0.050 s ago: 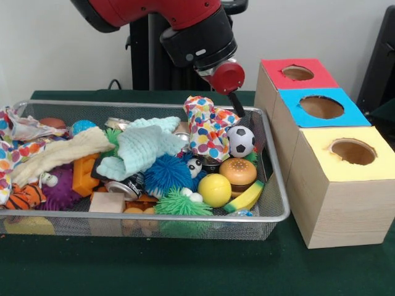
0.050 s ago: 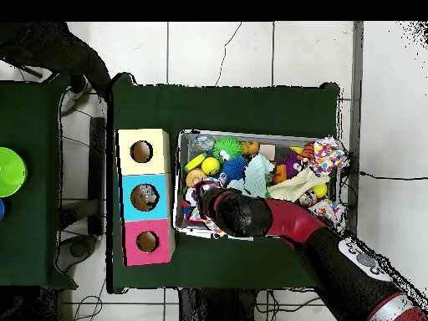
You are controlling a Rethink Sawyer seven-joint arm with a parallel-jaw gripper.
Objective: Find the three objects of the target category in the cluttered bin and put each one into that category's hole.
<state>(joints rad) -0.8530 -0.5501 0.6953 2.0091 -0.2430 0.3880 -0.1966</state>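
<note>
we have the gripper low at the bin's far corner nearest the boxes, and the spotted cloth stands bunched up right against it, looking lifted rather than lying flat. we judge that the fingers are clamped on that cloth, though the contact itself sits behind the fabric. if cloths are the target category, the pale green cloth and the cream cloth lie draped over the toys further along the bin. to do this step well, we would raise the cloth straight up until its hanging tail clears the wire rim and the soccer ball beside it, then carry it over the boxes. which hole is right we cannot say: the red box, blue box and yellow box carry no label we can read. in the overhead view the arm covers the gripper and much of that corner, and something dim lies inside the blue hole that we cannot identify. the bin's lower layers are buried.
</note>
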